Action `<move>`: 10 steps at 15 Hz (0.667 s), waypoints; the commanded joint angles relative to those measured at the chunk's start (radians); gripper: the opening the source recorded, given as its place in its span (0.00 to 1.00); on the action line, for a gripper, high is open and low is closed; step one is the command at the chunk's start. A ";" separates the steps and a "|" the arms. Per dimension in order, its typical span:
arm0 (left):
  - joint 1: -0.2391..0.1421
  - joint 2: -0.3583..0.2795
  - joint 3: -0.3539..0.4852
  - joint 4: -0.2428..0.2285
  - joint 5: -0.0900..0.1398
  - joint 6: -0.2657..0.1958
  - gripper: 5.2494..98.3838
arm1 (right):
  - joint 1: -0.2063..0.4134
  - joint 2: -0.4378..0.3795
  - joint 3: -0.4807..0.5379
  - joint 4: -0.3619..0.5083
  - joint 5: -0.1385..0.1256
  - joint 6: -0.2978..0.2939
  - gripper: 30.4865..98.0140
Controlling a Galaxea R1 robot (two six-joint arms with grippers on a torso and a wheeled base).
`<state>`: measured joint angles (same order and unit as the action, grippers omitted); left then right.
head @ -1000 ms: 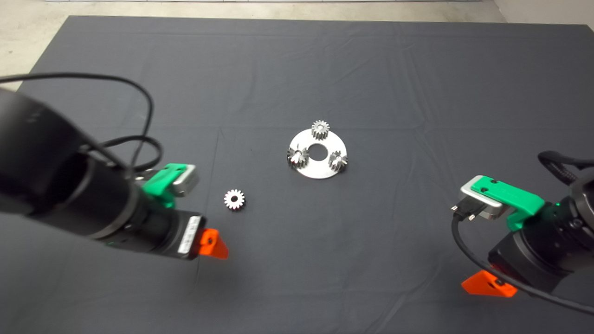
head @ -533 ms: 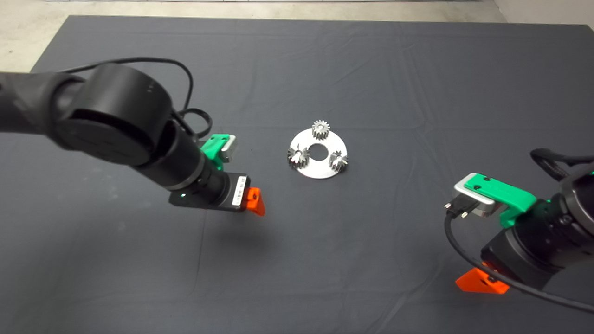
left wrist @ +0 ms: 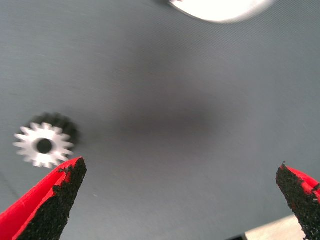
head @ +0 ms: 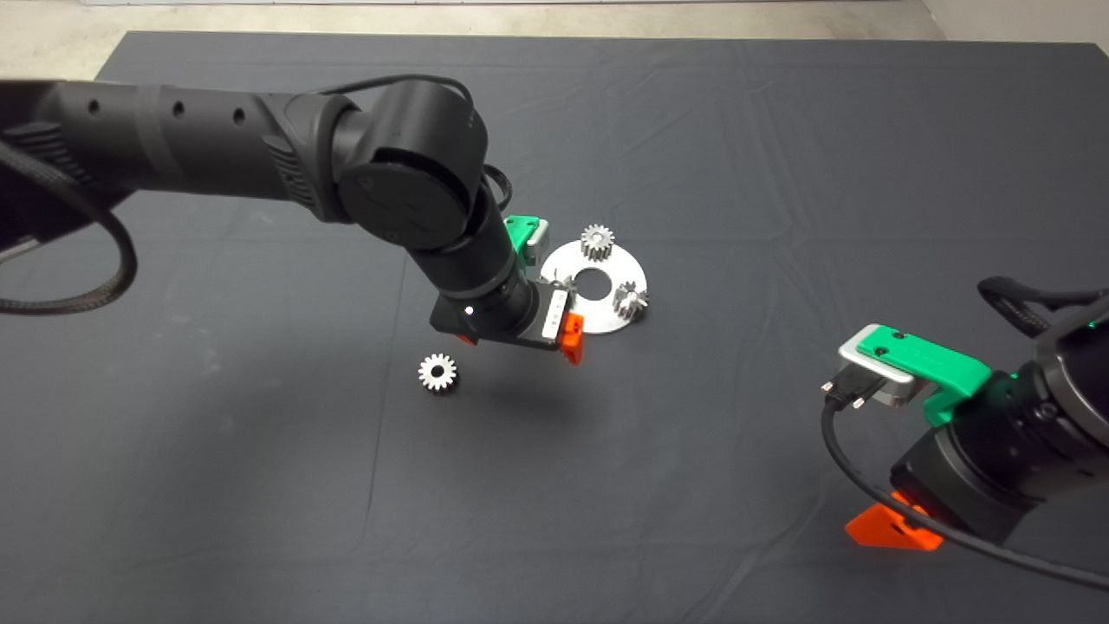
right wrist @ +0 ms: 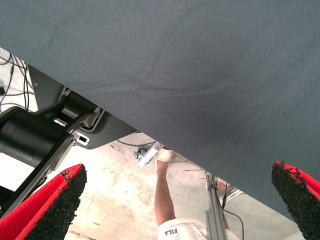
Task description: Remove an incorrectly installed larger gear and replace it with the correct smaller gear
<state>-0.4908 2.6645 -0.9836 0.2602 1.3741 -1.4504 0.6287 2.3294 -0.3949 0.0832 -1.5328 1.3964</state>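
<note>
A round steel plate lies mid-mat with one gear at its far edge and one at its right. The larger gear, on the plate's left, is hidden behind my left wrist. The smaller gear lies loose on the mat, left of the plate and nearer the front; it also shows in the left wrist view. My left gripper hangs open and empty above the mat at the plate's near-left edge, right of the smaller gear. The plate's rim shows beyond the fingers.
My right gripper waits open and empty at the mat's lower right. Its wrist view shows the mat's edge, bare floor, a person's leg and black robot hardware. A fold line crosses the mat.
My left arm has swung right and away from me, passing over the loose smaller gear to the plate's left edge, now covering the left gear. The right gripper drifted slightly left.
</note>
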 commanded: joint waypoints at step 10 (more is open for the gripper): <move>0.013 0.230 -0.282 0.094 0.125 0.052 0.99 | 0.011 -0.004 0.003 0.036 -0.084 0.006 0.99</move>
<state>-0.4853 2.8794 -1.2191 0.3434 1.4866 -1.4367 0.6237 2.3270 -0.3945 0.0832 -1.5326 1.3966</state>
